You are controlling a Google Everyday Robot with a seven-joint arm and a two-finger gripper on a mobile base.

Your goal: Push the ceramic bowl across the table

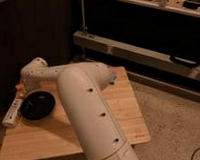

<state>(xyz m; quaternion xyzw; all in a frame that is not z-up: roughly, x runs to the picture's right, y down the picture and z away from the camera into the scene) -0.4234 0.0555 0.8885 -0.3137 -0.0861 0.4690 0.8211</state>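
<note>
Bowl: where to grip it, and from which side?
Pinch the bowl by its low rim, coming from above at the edge nearest the camera. It sits upright, shallow and glossy, and is probably too wide to span. That edge faces bare table. A white object lies beside its left in view, and the gripper is at its far-left edge.

Single view: you look down and forward from high behind the white arm (92, 114), close enough that it fills the foreground, facing the desk (123, 106), with the end effector (20, 88) at far left, just beside the ceramic bowl (36, 106).
</note>
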